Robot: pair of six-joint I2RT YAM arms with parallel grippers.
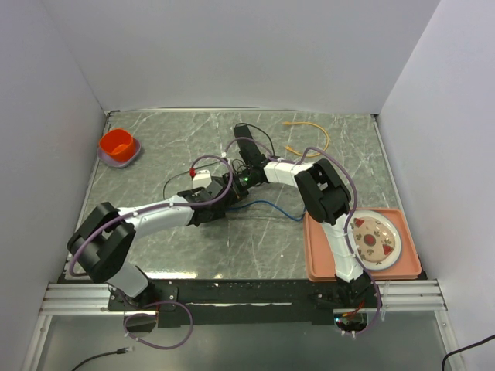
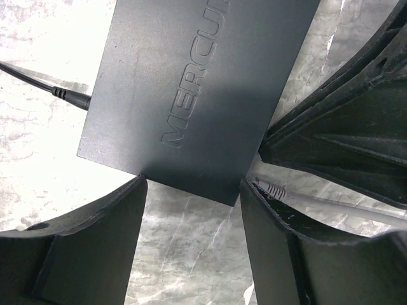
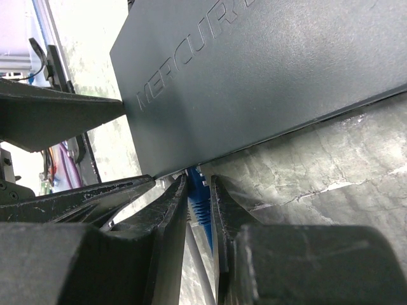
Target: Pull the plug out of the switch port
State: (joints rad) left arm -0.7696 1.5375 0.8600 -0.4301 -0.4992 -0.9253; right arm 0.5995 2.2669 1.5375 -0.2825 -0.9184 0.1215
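Both arms meet mid-worktop (image 1: 232, 251). From overhead the wrists hide most of the box.

Right wrist view: the switch box (image 3: 267, 76) lies flat. The blue plug (image 3: 198, 206) is seated in the switch port (image 3: 193, 171), in the box's long side edge.

Right gripper (image 3: 197, 183): jaws narrowed to a slit with the plug between them, seemingly touching both flanks. This reads as a grip on the plug body.

Key relation: the plug's long axis runs straight out of the box edge and back toward the right wrist. My judgement is that the pull is a straight retreat along that line, away from the box. The right arm is the one on the plug.

Left gripper (image 2: 194, 182): jaws spread wide, holding nothing. The tips sit at the box's short end near one corner, apparently bracing it.

The blue cable (image 1: 267, 205) trails across the worktop toward the right arm's side.

Risk, as I judge it: the box slides along with the plug if the brace is slack.
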